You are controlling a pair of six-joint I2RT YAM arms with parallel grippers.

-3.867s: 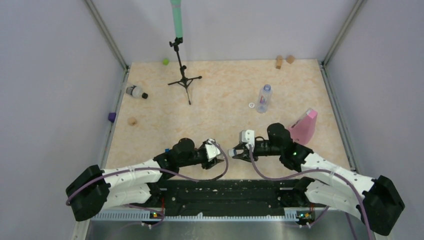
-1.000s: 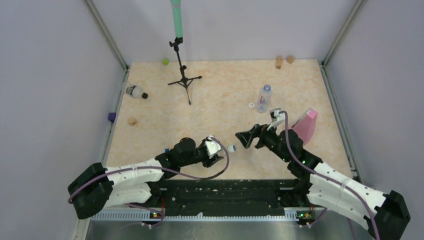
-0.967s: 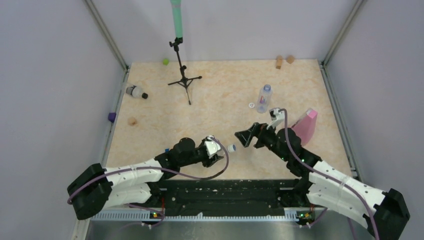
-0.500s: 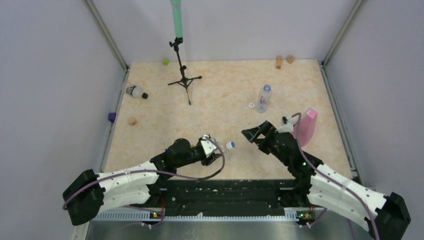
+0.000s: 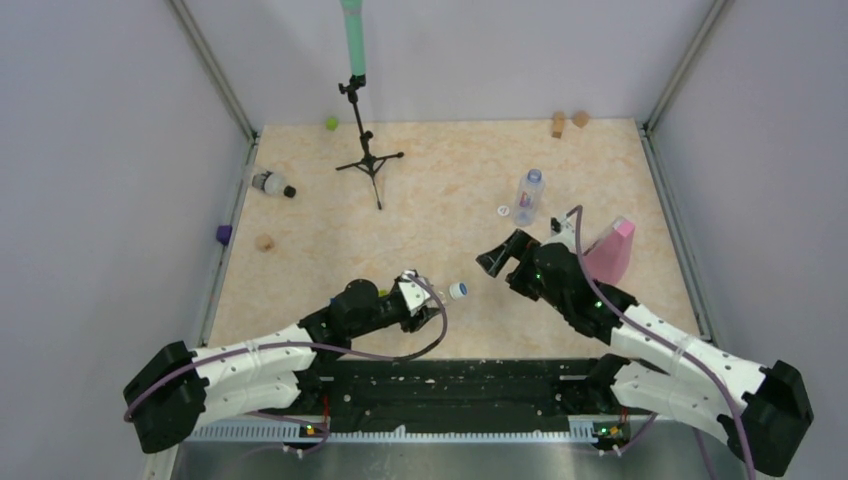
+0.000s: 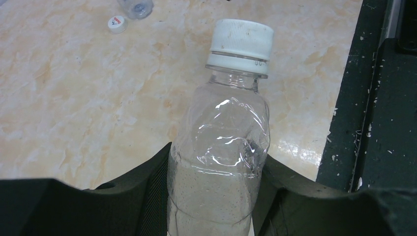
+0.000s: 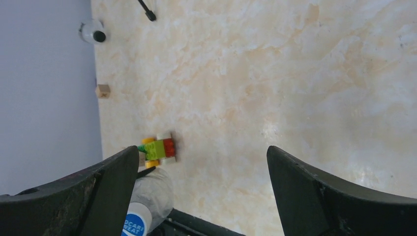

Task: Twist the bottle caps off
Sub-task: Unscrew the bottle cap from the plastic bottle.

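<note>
My left gripper (image 5: 430,297) (image 6: 219,164) is shut on a clear bottle (image 6: 221,142), held low near the front edge with its neck pointing right. Its cap (image 6: 241,42) (image 5: 458,290) (image 7: 136,222) has white sides and a blue top and sits on the neck. Just right of and beyond that cap, my right gripper (image 5: 495,258) (image 7: 201,152) stands open and holds nothing. A second bottle (image 5: 527,197) stands at the back right, capless, with a loose white cap (image 5: 503,210) beside it. A third bottle (image 5: 268,183) with a black cap (image 5: 290,191) lies at the left edge.
A pink wedge (image 5: 610,255) sits close to my right arm. A tripod stand (image 5: 368,160) is at the back. A small brick stack (image 7: 157,147) lies by my left gripper. Purple (image 5: 223,234), tan (image 5: 264,241) and green (image 5: 330,123) blocks are scattered on the floor.
My right gripper has drawn back from the held bottle's cap, farther up the table, and has opened wide. My left gripper has shifted slightly with the bottle in it.
</note>
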